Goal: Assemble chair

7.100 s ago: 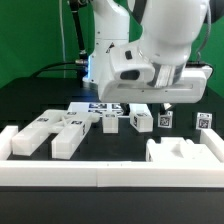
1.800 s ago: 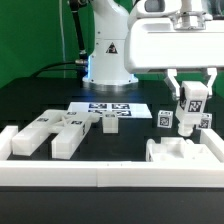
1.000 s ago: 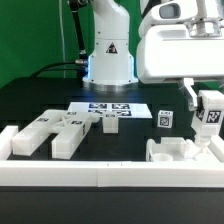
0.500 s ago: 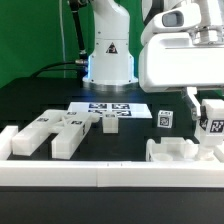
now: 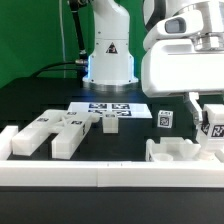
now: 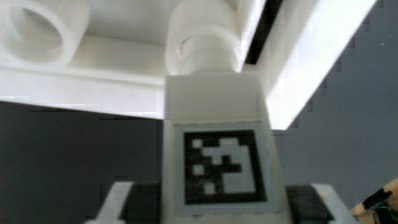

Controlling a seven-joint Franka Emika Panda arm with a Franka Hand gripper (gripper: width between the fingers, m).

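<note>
- Fingers (image 6: pixel 125 204): closed on a chair leg (image 5: pixel 213 125), one finger on each side of it. The grip is firm on both flanks in the wrist view.
- Chair leg: a long white block with a black-and-white tag on its face, held upright at the exterior view's right edge, above the table (image 5: pixel 40 95).
- The wrist view shows the leg's rounded end (image 6: pixel 210 50) up against a larger white chair part (image 5: pixel 178 150). That part has a round hole (image 6: pixel 54 38) just beside the leg's end. Whether the end is seated cannot be told.
- The larger chair part rests on the table just behind the white front rail (image 5: pixel 100 172).
- One flat tagged chair piece lies at the exterior view's left, well apart from the leg.
- Two small tagged blocks (image 5: pixel 110 122) and (image 5: pixel 163 118) stand near the marker board (image 5: pixel 95 106).
</note>
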